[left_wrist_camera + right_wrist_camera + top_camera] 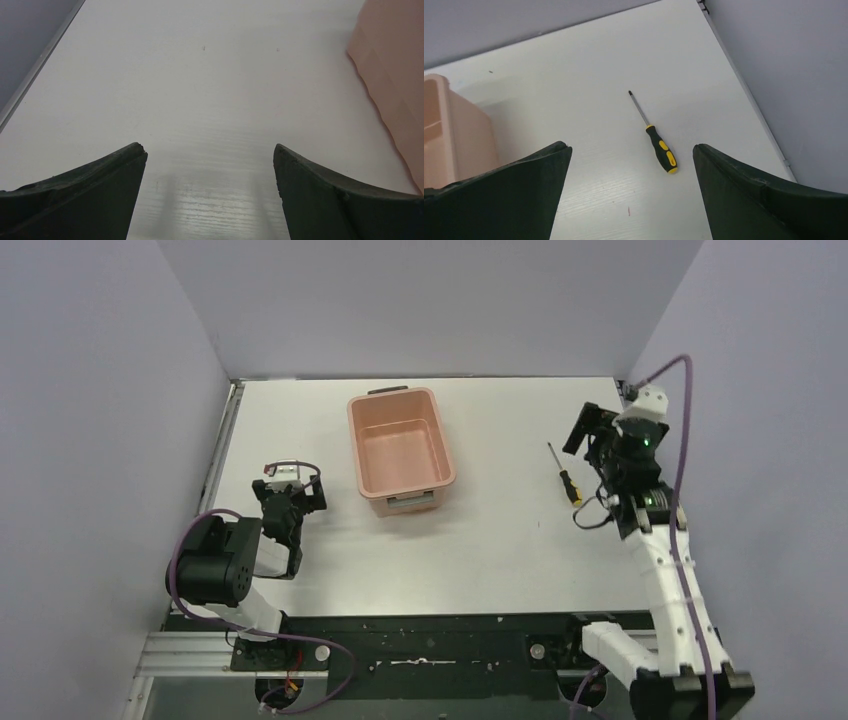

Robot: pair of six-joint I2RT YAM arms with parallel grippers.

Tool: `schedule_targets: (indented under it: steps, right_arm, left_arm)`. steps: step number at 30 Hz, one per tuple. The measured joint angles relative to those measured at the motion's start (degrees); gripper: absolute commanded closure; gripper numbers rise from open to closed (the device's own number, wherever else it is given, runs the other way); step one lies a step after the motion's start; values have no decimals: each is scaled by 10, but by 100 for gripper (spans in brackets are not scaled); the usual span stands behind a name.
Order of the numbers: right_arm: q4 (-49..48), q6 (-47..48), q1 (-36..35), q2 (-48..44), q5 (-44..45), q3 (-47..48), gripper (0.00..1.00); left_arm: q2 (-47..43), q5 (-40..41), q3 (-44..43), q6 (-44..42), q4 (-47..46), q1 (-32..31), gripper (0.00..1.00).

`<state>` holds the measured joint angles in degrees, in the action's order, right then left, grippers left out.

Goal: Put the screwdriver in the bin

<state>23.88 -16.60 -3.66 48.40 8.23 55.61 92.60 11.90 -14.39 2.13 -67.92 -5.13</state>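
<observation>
Over the left part of the table, the left two-finger gripper (pixel 288 483) sits low over the white tabletop (pixel 500 540), and its wrist camera gives us what the overhead can't: dark fingers (pixel 100 190) spread apart, nothing but bare wood-grain surface between them, and the pink wall of the bin (pixel 390 75) coming in just at the right. Over on the other side, the right gripper (pixel 632 147) is wide open too, holding nothing, and its wrist view frames the target in the gap between the fingers: the small slim screwdriver with a thin dark metal shaft and a black-and-yellow handle (pixel 651 131), flat on the table and untouched. From the top view, that screwdriver (pixel 565 475) lies just left of the right arm's gripper (pixel 590 435) and well apart from the salmon-pink rectangular plastic bin (pixel 400 452), with open white table between the two. Its long axis runs near to far, the handle toward the near edge, the tip pointing to the far wall and leaning slightly left. The bin stands upright, mouth up, its long side running near to far as well. Room is tight on the right, where the table's edge (pixel 744 90) meets the grey wall; on the left, a metal rail (pixel 225 450) borders the surface.
</observation>
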Motion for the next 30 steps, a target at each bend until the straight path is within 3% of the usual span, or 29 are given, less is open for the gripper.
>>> schedule_targets:
  steps: [4, 8, 18, 20, 24, 25, 26, 30]
  right_arm:
    - [60, 42, 14, 216, -10, 145, 0]
    - [110, 77, 46, 386, -54, 178, 0]
    - [153, 137, 78, 621, -92, 201, 16]
    - [150, 146, 78, 635, -95, 221, 27]
    - [137, 163, 78, 665, -93, 256, 85]
    - [135, 165, 76, 668, -89, 261, 94]
    - [134, 170, 76, 671, -92, 263, 100]
    - [154, 169, 70, 673, -89, 279, 100]
  left_arm:
    - [0, 0, 0, 0, 0, 0, 3]
    - [0, 0, 0, 0, 0, 0, 3]
    - [0, 0, 0, 0, 0, 0, 3]
    - [0, 0, 0, 0, 0, 0, 3]
    - [0, 0, 0, 0, 0, 0, 2]
    - [0, 0, 0, 0, 0, 0, 3]
    - [0, 0, 0, 0, 0, 0, 3]
    - [0, 0, 0, 0, 0, 0, 3]
